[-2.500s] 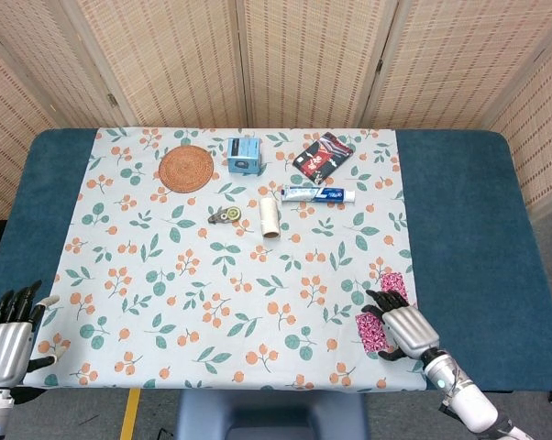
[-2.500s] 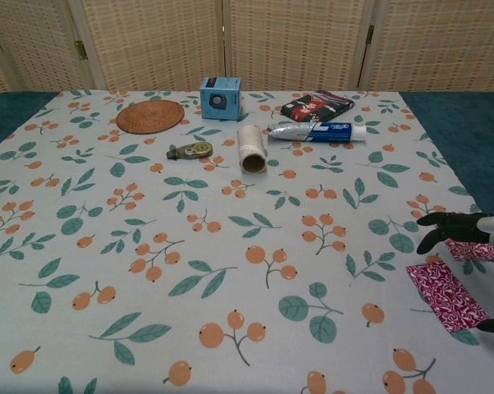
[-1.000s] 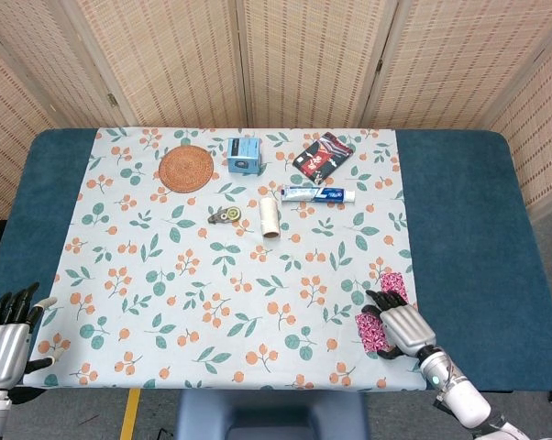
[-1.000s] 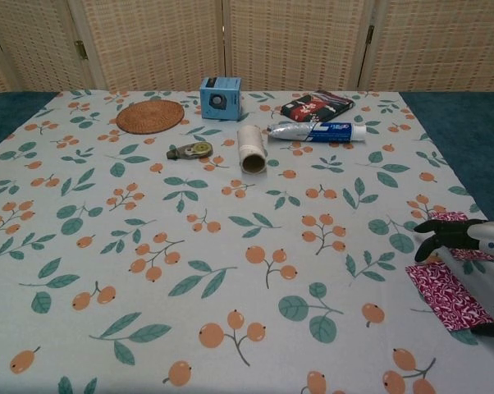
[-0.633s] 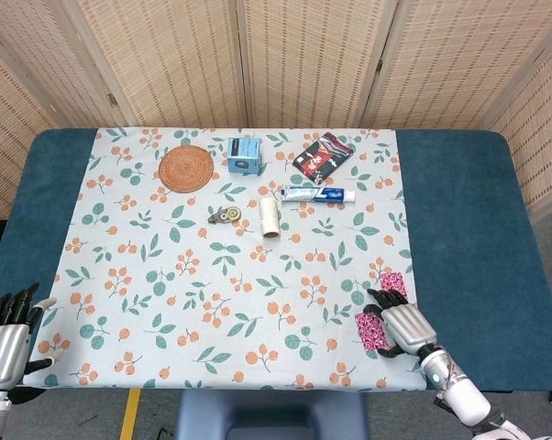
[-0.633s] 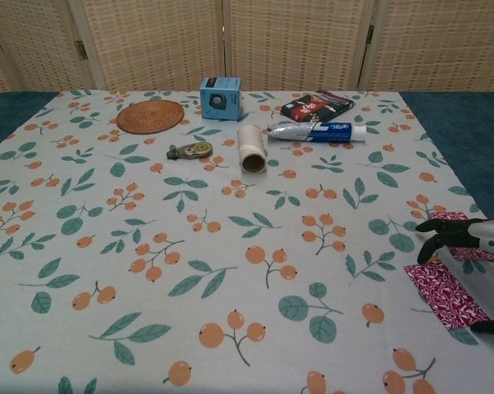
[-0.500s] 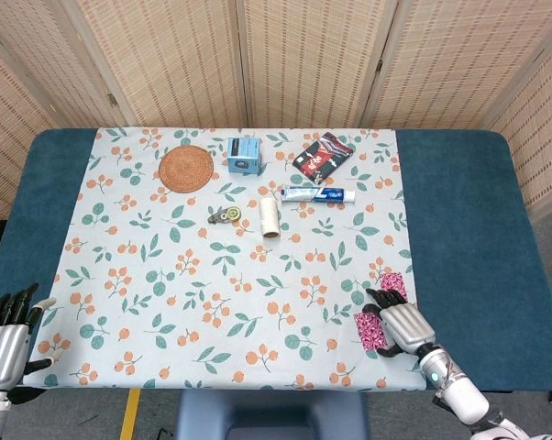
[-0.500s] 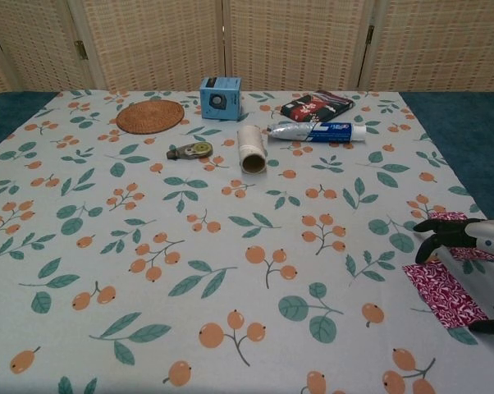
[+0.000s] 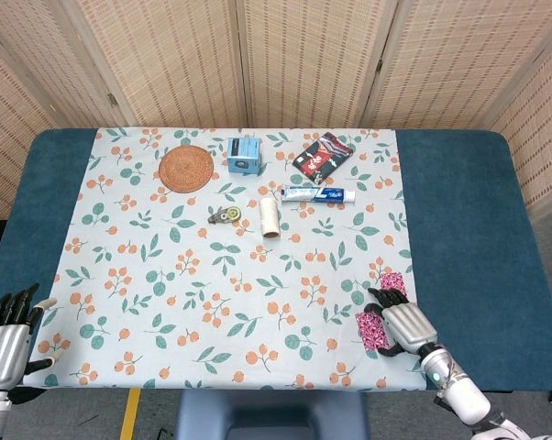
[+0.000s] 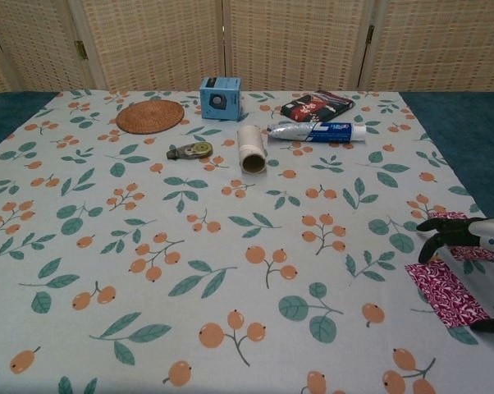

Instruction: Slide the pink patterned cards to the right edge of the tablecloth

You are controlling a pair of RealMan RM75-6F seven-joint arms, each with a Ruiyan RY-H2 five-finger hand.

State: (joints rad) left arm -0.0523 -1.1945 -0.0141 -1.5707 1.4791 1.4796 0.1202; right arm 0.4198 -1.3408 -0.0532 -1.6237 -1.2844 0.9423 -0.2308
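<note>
The pink patterned cards point(image 9: 371, 332) lie near the front right corner of the floral tablecloth point(image 9: 212, 275), close to its right edge. In the chest view the cards point(image 10: 446, 292) show at the far right. My right hand point(image 9: 403, 325) rests over them with its fingers spread, covering their middle; only the two ends show. In the chest view the dark fingertips point(image 10: 438, 229) of my right hand point(image 10: 481, 238) arch over the cards. My left hand point(image 9: 5, 335) hovers at the front left corner, holding nothing, fingers apart.
At the back of the cloth lie a woven coaster point(image 9: 185, 169), a blue box point(image 9: 245, 155), a black-and-red packet point(image 9: 322, 154), a toothpaste tube point(image 9: 318, 193), a cardboard roll point(image 9: 270, 218) and a tape dispenser point(image 9: 226, 215). Bare blue table point(image 9: 469, 238) lies right of the cloth.
My right hand has come down slightly while staying on the cards, which have barely shifted. The left hand has barely moved.
</note>
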